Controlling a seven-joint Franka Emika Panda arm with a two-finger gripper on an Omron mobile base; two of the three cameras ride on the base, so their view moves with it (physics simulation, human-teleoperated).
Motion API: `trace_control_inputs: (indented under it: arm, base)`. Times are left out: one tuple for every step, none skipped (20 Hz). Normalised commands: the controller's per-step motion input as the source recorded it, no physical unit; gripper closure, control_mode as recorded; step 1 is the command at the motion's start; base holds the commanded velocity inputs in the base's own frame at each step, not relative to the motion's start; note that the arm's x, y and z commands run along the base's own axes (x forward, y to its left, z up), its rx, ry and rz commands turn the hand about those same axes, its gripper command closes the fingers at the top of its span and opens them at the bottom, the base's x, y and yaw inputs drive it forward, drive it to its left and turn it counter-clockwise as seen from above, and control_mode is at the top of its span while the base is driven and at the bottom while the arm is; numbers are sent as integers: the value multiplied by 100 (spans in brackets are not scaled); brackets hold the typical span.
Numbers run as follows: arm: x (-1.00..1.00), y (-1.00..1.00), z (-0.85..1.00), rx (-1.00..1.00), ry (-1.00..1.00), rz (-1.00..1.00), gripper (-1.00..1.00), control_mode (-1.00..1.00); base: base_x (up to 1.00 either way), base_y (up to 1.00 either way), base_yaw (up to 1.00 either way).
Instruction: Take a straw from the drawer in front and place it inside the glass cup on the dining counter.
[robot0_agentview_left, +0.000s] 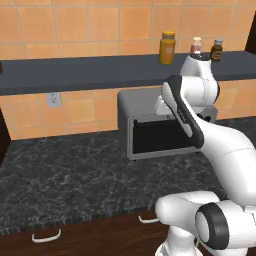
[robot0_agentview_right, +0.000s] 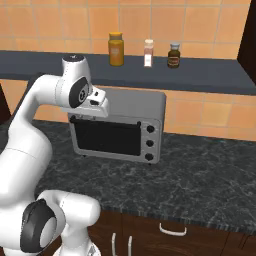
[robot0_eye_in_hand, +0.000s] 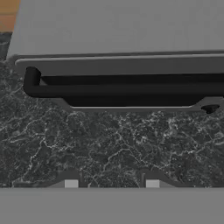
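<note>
Nearest the robot, along the dark brown cabinet front under the black speckled tabletop (robot0_agentview_left: 75, 185), sit curved silver-white handles; the drawer (robot0_agentview_left: 50, 239) that the task concerns is probably the one carrying the handle (robot0_agentview_left: 46, 237) at the lower left of the left base view, and it looks fully closed, so the straw would be shut away inside it and cannot be seen. A second such handle (robot0_agentview_right: 173, 230) shows at the bottom of the right base view, beside two narrow vertical door handles. Above that, the claw (robot0_eye_in_hand: 111, 183) hangs over the stone with its two fingertips set partly apart and nothing between them, aimed down and forward at the surface in front of the toaster oven (robot0_agentview_right: 120, 131). That pose suggests the arm is raised and idle, not yet reaching down for a handle. The oven stands against the tiled wall, its dark door bar crossing the hand view. Farthest back, a dark shelf (robot0_agentview_right: 210, 77) carries a yellow jar (robot0_agentview_right: 116, 48) and two small bottles, kept clear of the working surface.
</note>
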Motion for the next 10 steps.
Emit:
trace_control_inputs:
  arm:
    - [0, 0, 0, 0, 0, 0, -100, 100]
    - [0, 0, 0, 0, 0, 0, -100, 100]
    - [0, 0, 0, 0, 0, 0, -100, 100]
    - [0, 0, 0, 0, 0, 0, -100, 100]
    - [0, 0, 0, 0, 0, 0, -100, 100]
    - [0, 0, 0, 0, 0, 0, -100, 100]
    - [0, 0, 0, 0, 0, 0, -100, 100]
    - [0, 0, 0, 0, 0, 0, -100, 100]
    - [0, 0, 0, 0, 0, 0, -100, 100]
    - [0, 0, 0, 0, 0, 0, -100, 100]
  base:
    - [0, 0, 0]
    - [-12, 0, 0]
    - [-24, 0, 0]
    - [-55, 0, 0]
    - [-83, 1, 0]
    - [-99, 0, 0]
    - [-100, 0, 0]
    - [-95, 0, 0]
    - [-85, 0, 8]
    - [-66, 0, 15]
